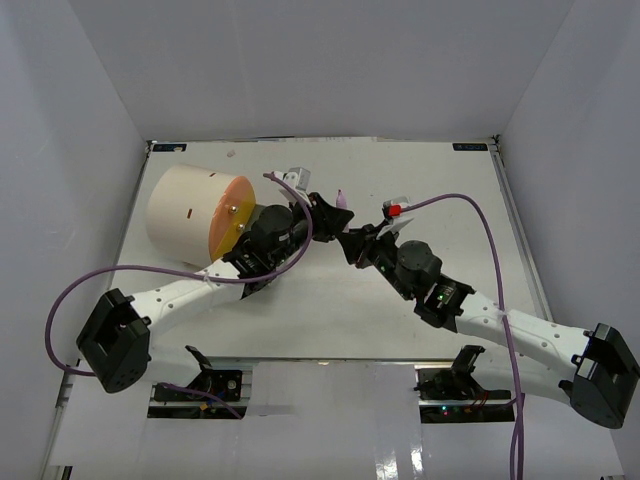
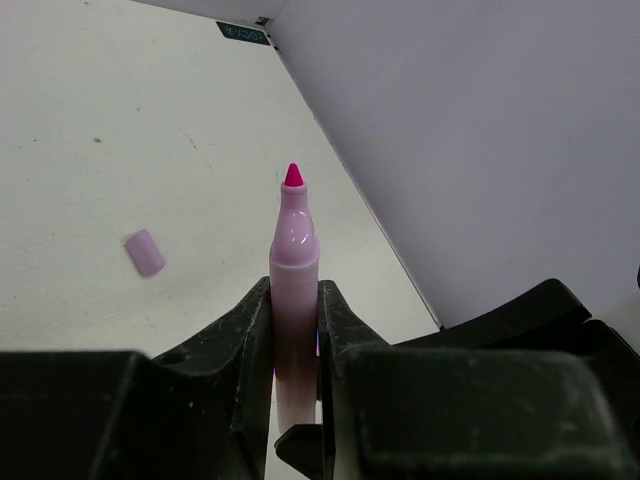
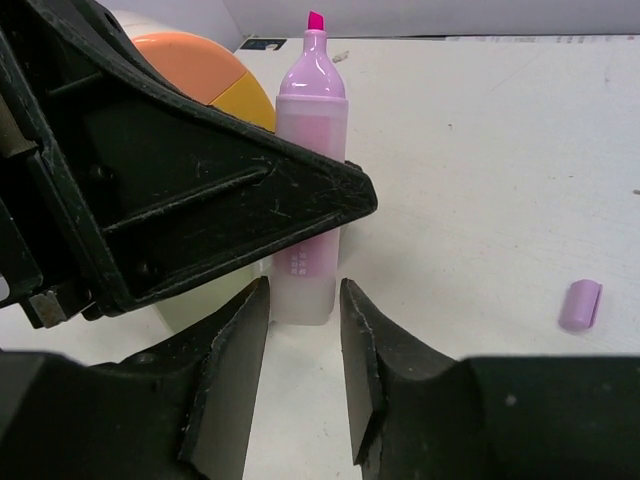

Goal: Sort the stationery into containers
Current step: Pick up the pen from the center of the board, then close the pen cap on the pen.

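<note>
My left gripper (image 2: 294, 292) is shut on a pale purple highlighter (image 2: 294, 250), uncapped, with its pink tip pointing away. It also shows in the right wrist view (image 3: 311, 150) and in the top view (image 1: 342, 198). Its purple cap (image 2: 145, 252) lies loose on the table and shows in the right wrist view too (image 3: 580, 304). My right gripper (image 3: 303, 284) is open, its jaws on either side of the highlighter's butt end without gripping it. The cream cylinder container (image 1: 180, 210) with the orange face (image 1: 230, 218) lies on its side just left of the left gripper (image 1: 325, 212).
White walls enclose the table (image 1: 460, 190) at the back and on both sides. Purple cables (image 1: 470, 215) arch above both arms. The two grippers meet near the table's middle, with the right gripper (image 1: 352, 243) close under the left one.
</note>
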Robot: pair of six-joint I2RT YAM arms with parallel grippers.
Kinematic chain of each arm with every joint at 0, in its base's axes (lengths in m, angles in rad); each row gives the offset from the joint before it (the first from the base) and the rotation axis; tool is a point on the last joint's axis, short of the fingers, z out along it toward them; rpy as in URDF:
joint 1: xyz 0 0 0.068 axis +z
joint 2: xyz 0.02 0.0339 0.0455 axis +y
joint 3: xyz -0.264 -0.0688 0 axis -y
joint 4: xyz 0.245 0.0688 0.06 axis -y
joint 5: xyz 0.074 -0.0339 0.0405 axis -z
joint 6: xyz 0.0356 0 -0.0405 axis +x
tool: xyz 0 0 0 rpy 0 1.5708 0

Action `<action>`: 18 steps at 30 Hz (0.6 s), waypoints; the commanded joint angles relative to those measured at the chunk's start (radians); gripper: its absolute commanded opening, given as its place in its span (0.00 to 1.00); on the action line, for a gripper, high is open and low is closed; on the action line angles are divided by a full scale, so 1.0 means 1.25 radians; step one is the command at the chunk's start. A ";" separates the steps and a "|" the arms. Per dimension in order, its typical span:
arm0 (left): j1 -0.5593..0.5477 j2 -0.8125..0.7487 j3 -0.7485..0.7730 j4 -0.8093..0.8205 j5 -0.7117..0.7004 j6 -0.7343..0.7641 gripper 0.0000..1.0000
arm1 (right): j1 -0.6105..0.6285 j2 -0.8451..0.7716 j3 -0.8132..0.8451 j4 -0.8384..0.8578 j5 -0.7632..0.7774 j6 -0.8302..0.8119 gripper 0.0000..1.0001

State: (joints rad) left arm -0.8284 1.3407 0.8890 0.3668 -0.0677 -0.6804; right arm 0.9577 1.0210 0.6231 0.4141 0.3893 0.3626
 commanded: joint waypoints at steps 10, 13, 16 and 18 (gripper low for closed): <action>0.064 -0.072 0.018 -0.123 -0.034 0.134 0.00 | -0.006 -0.017 -0.038 -0.148 0.032 0.062 0.80; 0.129 -0.088 0.020 -0.169 0.019 0.174 0.00 | -0.051 0.011 -0.022 -0.224 0.003 0.076 0.82; 0.200 -0.113 0.013 -0.222 0.108 0.229 0.00 | -0.156 0.067 0.011 -0.292 -0.063 0.092 0.82; 0.229 -0.125 0.009 -0.244 0.133 0.273 0.00 | -0.197 0.135 0.062 -0.332 -0.117 0.078 0.81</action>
State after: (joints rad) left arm -0.5850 1.2564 0.8799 0.1314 -0.0048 -0.4465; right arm 0.7834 1.1091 0.6098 0.0902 0.3313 0.4500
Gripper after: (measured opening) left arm 0.287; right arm 0.817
